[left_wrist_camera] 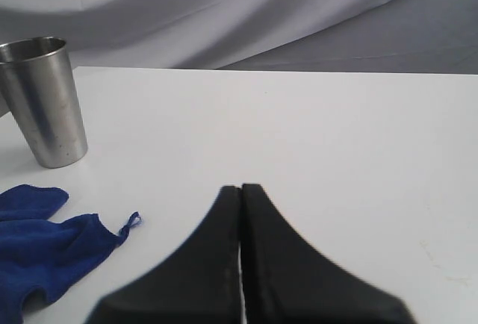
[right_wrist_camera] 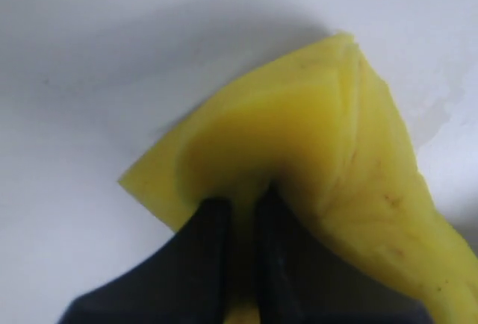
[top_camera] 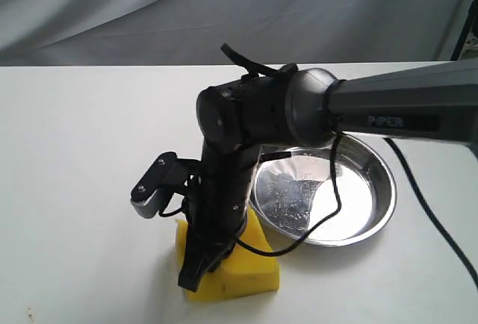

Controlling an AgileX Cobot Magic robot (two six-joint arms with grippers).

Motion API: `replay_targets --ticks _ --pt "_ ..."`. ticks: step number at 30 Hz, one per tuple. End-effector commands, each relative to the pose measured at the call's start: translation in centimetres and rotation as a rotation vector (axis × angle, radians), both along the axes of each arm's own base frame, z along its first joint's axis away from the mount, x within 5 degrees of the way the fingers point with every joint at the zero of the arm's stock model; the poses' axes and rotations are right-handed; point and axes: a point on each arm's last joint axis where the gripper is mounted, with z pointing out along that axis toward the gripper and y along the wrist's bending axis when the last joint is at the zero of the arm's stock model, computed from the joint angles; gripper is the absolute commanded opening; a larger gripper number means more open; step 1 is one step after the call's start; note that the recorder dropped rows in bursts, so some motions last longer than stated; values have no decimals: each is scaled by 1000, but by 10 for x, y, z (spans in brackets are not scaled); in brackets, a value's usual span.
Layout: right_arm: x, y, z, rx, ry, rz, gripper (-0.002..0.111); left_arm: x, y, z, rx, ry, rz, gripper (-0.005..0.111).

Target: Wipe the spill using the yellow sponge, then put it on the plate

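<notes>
The yellow sponge (top_camera: 250, 268) lies pressed on the white table just left of the plate (top_camera: 385, 189), a shiny steel dish. My right gripper (top_camera: 196, 275) reaches down from the right and is shut on the sponge, pinching a fold of it. In the right wrist view the foam (right_wrist_camera: 299, 122) bulges and creases around the gripper (right_wrist_camera: 243, 203). The spill is hidden; only a faint wet streak (right_wrist_camera: 441, 111) shows on the table beside the sponge. My left gripper (left_wrist_camera: 240, 188) is shut and empty above bare table, and it is out of the exterior view.
A steel cup (left_wrist_camera: 46, 104) stands upright near the table's back edge, with a crumpled blue cloth (left_wrist_camera: 37, 245) in front of it. The right arm (top_camera: 403, 111) and its black cable (top_camera: 433, 219) cross above and beside the plate. Grey cloth hangs behind the table.
</notes>
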Motion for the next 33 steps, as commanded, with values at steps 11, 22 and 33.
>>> replay_targets --ticks 11,22,33 --pt "-22 0 -14 44 -127 47 0 0 0 0 -3 -7 -3 0" --pt "32 51 -28 -37 -172 135 0 0 0 0 -3 -7 -3 0" --pt "75 62 -33 -91 -121 57 0 0 0 0 -3 -7 -3 0"
